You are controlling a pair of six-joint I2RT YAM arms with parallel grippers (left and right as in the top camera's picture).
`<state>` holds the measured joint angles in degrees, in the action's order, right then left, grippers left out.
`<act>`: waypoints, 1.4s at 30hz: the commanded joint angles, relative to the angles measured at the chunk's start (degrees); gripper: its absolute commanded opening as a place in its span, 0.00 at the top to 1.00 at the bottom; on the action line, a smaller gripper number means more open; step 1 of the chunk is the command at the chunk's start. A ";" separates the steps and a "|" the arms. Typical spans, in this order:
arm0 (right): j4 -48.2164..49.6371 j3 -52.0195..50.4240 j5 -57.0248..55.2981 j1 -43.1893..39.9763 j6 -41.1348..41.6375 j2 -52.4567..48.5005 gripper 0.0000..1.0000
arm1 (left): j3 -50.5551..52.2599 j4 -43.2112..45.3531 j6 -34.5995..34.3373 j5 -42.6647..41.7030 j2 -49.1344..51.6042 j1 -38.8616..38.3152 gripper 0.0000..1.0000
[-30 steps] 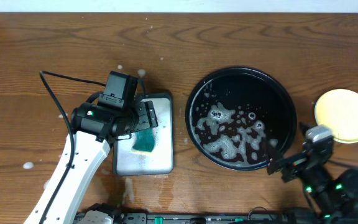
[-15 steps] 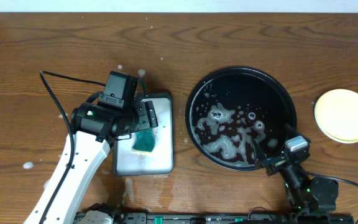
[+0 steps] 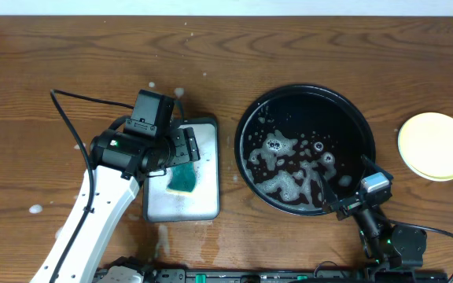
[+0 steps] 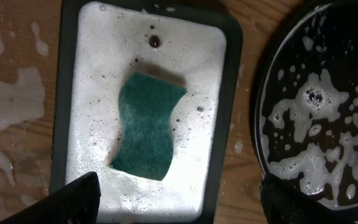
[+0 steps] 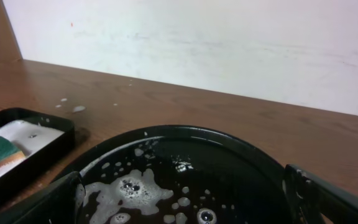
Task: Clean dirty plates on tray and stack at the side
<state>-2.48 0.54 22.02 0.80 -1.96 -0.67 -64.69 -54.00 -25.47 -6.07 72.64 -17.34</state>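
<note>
Black and round, the big tray (image 3: pixel 325 110) sits on the right part of the brown wooden table (image 3: pixel 53 94). It is wet inside and has blobs of white foam (image 3: pixel 289 177) in it. Just to the right of the big tray, not touching it, a pale yellow plate (image 3: pixel 436 146) lies on the table. It may sit on top of others, but I cannot tell how many. The right claw (image 3: pixel 344 189) is held up above the near right edge of the big tray. In the right wrist view the right claw (image 5: pixel 185 199) is spread wide, with one dark finger in each bottom corner, and it has nothing in it. That view looks over the big tray (image 5: pixel 229 149) to a white wall (image 5: pixel 229 43). On the left, a small tray (image 3: pixel 203 212) with round corners is full of soapy foam. A green sponge (image 3: pixel 183 179) lies in the middle of it. The left claw (image 3: pixel 185 153) hangs over the small tray. From the left wrist view, the left claw (image 4: pixel 179 196) is wide open too, and it grips nothing. The sponge (image 4: pixel 149 124) lies flat in the foam below it, and the claw's fingers (image 4: pixel 79 196) are not touching it.
</note>
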 commanded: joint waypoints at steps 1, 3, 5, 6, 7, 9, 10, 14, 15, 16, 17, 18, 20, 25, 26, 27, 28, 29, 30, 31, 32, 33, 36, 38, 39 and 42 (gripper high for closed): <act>-0.02 -0.24 -0.37 0.37 -0.44 0.35 0.01 | -0.79 -0.31 0.15 0.07 0.07 0.24 0.18; -0.02 -0.24 -0.37 0.37 -0.44 0.35 0.01 | -0.72 -0.31 0.15 0.07 0.00 0.24 0.18; -0.02 -0.24 -0.37 0.37 -0.44 0.35 0.01 | -0.09 -0.31 0.15 0.09 -1.55 0.24 0.17; -0.02 -0.24 -0.37 0.37 -0.44 0.35 0.01 | 0.46 -0.31 0.15 0.09 -2.89 0.11 0.18; -0.02 -0.24 -0.37 0.37 -0.44 0.35 0.01 | 1.07 -0.31 0.15 0.09 -4.44 0.02 0.18; -0.02 -0.24 -0.37 0.37 -0.44 0.35 0.01 | 2.27 -0.28 0.17 0.09 -7.87 0.26 0.17; -0.02 -0.24 -0.37 0.37 -0.44 0.35 0.01 | 2.95 -0.35 0.17 0.20 -9.62 0.26 0.17; -0.02 -0.24 -0.37 0.37 -0.44 0.35 0.01 | 7.34 -2.10 0.20 6.14 -20.55 3.56 0.34; -0.02 -0.24 -0.37 0.37 -0.44 0.35 0.01 | 8.33 -2.01 0.15 7.32 -22.69 4.68 0.00; -0.02 -0.24 -0.37 0.37 -0.44 0.35 0.01 | 9.62 -2.03 0.15 7.41 -25.51 6.29 0.00; -0.02 -0.24 -0.37 0.37 -0.44 0.35 0.01 | 10.75 -1.99 0.15 7.41 -27.93 7.74 0.00; -0.02 -0.24 -0.37 0.37 -0.44 0.35 0.01 | 12.15 -1.55 0.17 7.41 -30.84 9.33 0.00; -0.02 -0.24 -0.37 0.37 -0.44 0.35 0.01 | 14.95 0.90 1.03 7.37 -36.02 11.45 0.00; -0.02 -0.24 -0.37 0.37 -0.44 0.35 0.01 | 25.40 17.86 16.76 3.28 -49.31 13.29 0.00; -0.02 -0.24 -0.37 0.37 -0.44 0.35 0.01 | 27.63 21.31 18.58 3.21 -51.45 13.44 0.00; -0.02 -0.24 -0.37 0.37 -0.44 0.35 0.01 | 30.16 24.72 20.20 3.21 -53.72 13.66 0.00; -0.02 -0.24 -0.37 0.37 -0.44 0.35 0.01 | 32.35 27.23 21.16 3.23 -55.65 13.90 0.00; -0.02 -0.24 -0.37 0.37 -0.44 0.35 0.01 | 36.41 31.50 22.51 3.26 -59.10 14.67 0.00; -0.02 -0.24 -0.37 0.37 -0.44 0.35 0.01 | 37.94 32.89 22.49 3.26 -60.35 15.08 0.00; -0.02 -0.24 -0.37 0.37 -0.44 0.35 0.01 | 40.04 34.53 22.47 3.23 -62.03 15.76 0.00; -0.02 -0.24 -0.37 0.37 -0.44 0.35 0.01 | 41.97 35.95 22.47 3.10 -63.54 16.28 0.00; -0.02 -0.24 -0.37 0.37 -0.44 0.35 0.01 | 43.80 37.31 22.47 3.04 -64.92 16.81 0.00; -0.02 -0.24 -0.37 0.37 -0.44 0.35 0.01 | 48.54 41.20 22.49 3.08 -68.46 17.33 0.00; -0.02 -0.24 -0.37 0.37 -0.44 0.35 0.01 | 51.41 43.10 22.47 3.08 -70.84 17.33 0.00; -0.02 -0.24 -0.37 0.37 -0.44 0.35 0.01 | 52.76 43.91 22.47 3.08 -72.04 17.33 0.00; -0.02 -0.24 -0.37 0.37 -0.44 0.35 0.01 | 56.46 47.58 22.43 3.06 -72.54 17.33 0.00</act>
<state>-2.44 0.51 22.02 0.80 -1.98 -0.67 -10.92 -8.51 -4.23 -2.66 1.08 -0.36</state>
